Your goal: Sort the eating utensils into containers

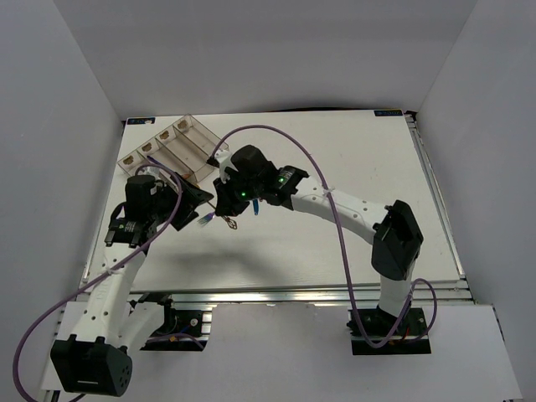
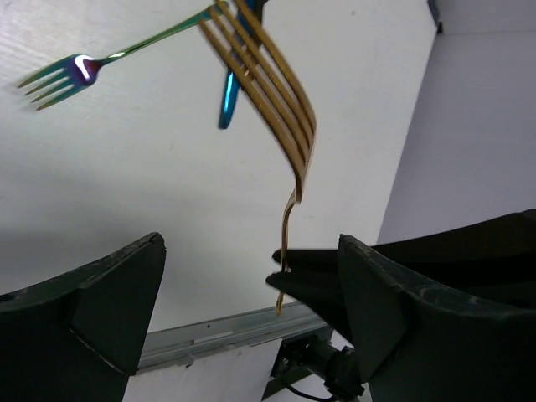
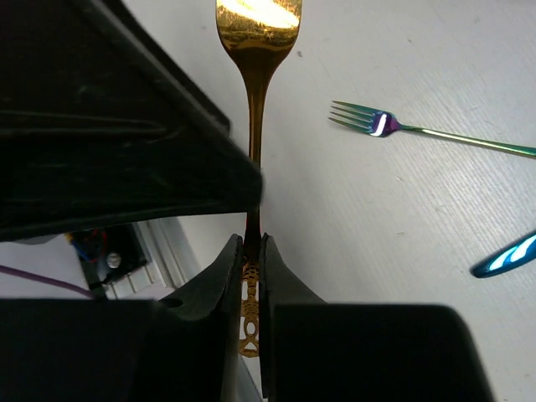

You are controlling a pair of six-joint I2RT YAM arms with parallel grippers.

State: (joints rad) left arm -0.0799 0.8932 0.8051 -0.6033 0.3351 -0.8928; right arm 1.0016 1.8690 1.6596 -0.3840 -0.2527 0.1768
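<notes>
Right wrist view shows the right gripper (image 3: 252, 245) clamped on the thin handle of the gold fork (image 3: 254, 109), held off the table (image 3: 419, 59) near the open, empty left gripper (image 2: 248, 264), so carry it slowly toward the organiser tray (image 1: 178, 134), tines level.

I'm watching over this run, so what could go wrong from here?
The right gripper pinches the slim gold metal fork only near its handle end, so it may swivel or slip. The open left gripper flanks the fork; closing off-centre could knock it loose onto the white table.
</notes>
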